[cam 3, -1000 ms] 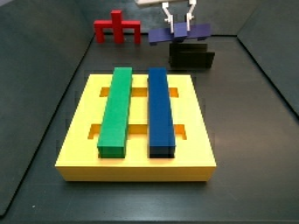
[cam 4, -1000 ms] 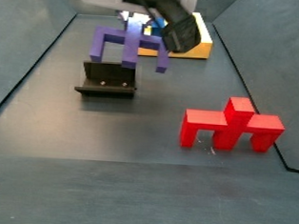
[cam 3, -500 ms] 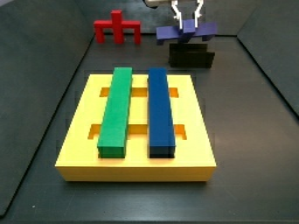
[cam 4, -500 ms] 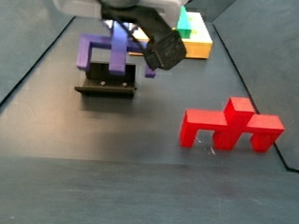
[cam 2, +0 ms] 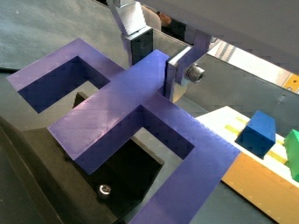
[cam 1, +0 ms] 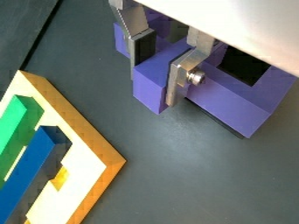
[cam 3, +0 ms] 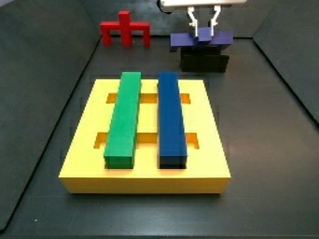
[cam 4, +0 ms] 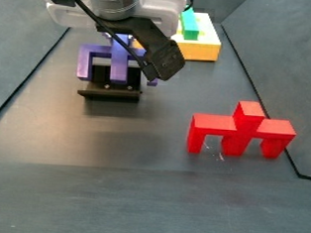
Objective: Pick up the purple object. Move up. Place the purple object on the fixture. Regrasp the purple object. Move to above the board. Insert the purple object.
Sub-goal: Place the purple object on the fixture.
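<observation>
End effector [cam 2: 162,54], clamped on the purple object [cam 2: 122,114], has lowered it from mid-air onto the fixture [cam 4: 109,90] near the counter's far edge, so placing looks nearly done and releasing it comes next.

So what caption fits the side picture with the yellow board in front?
Gripper sets purple piece on fixture, behind board.

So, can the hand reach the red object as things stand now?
Probably not yet: the hand is over the fixture, its fingers around the purple object. Otherwise the floor around the red object looks free.
</observation>
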Robot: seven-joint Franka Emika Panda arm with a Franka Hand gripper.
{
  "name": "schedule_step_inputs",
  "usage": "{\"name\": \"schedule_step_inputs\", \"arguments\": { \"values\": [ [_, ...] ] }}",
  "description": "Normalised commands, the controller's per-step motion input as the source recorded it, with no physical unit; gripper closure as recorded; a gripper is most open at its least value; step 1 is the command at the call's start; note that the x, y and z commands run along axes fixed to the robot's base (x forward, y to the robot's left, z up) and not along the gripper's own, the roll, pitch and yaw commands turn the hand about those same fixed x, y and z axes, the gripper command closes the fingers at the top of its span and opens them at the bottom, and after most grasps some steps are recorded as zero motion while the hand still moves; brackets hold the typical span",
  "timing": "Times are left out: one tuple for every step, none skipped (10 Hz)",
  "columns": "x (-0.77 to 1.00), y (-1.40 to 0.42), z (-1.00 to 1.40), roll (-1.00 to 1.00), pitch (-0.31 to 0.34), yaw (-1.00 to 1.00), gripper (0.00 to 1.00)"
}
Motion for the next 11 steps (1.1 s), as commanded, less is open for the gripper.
{"name": "schedule_step_inputs", "arguments": {
  "values": [
    [0.77,0.27,-0.26,-0.15,0.249,-0.24,1.00],
    [0.82,0.28,-0.13,-0.25,0.266,-0.21,1.00],
    [0.82,0.25,0.00,-0.37,0.369,-0.12,1.00],
    [0.81,0.22,0.00,-0.41,0.337,-0.13,1.00],
    [0.69,0.04,0.00,-0.25,0.277,-0.14,1.00],
    [0.58,-0.02,-0.02,-0.02,0.197,-0.16,1.00],
    [0.62,-0.13,-0.07,0.00,0.094,-0.15,1.00],
    [0.44,0.00,-0.10,0.00,0.000,-0.11,1.00],
    [0.15,0.00,-0.15,0.00,-0.003,-0.01,1.00],
    [0.00,0.07,-0.12,0.00,0.000,0.00,1.00],
    [-0.14,0.06,-0.22,0.01,-0.103,0.00,1.00]
  ]
}}
